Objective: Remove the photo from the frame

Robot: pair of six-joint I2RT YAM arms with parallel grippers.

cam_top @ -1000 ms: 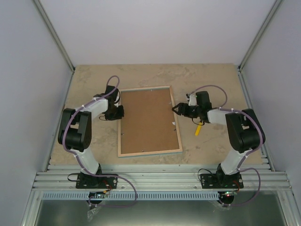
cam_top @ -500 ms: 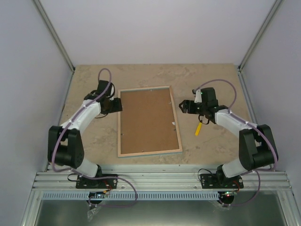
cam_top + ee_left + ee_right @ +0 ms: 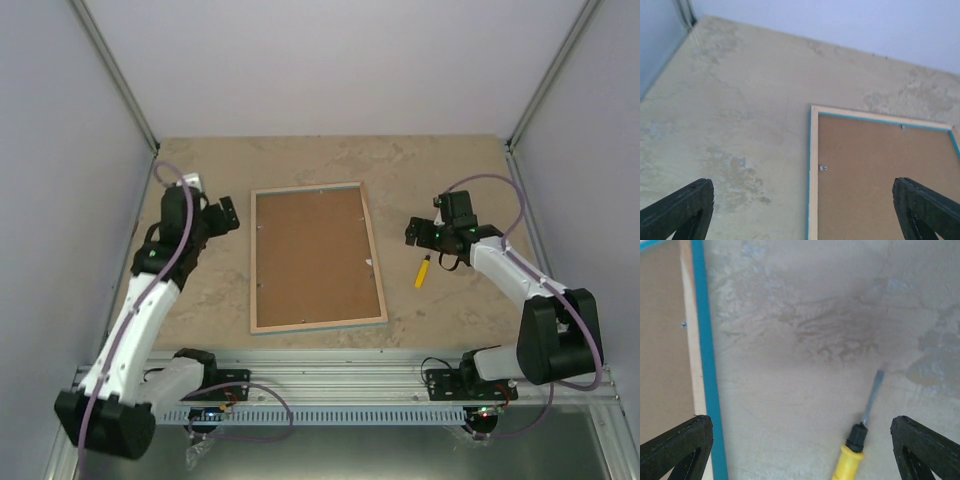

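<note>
Looks barely started: shows frame [image 3: 318, 325] face-down on desk [image 3: 450, 170] w/ back panel [image 3: 315, 250] still in, photo not visible, L & R jaws both apart, empty.

The frame [image 3: 316, 258]: brown back, pale wood, turquoise rim; at its three o'clock a yellow-handled screwdriver [image 3: 424, 272]; mottled beige table [image 3: 450, 170], perhaps marbled.

Mid-table, the frame [image 3: 377, 268] lies back up, so I cannot see its front or anything under the brown panel [image 3: 318, 280]. My left wrist view loses the frame past its right and bottom edges. The right wrist view cuts it off at the left, and the screwdriver [image 3: 856, 434] handle at the bottom. The clips [image 3: 823, 168] are small but can be made out.
</note>
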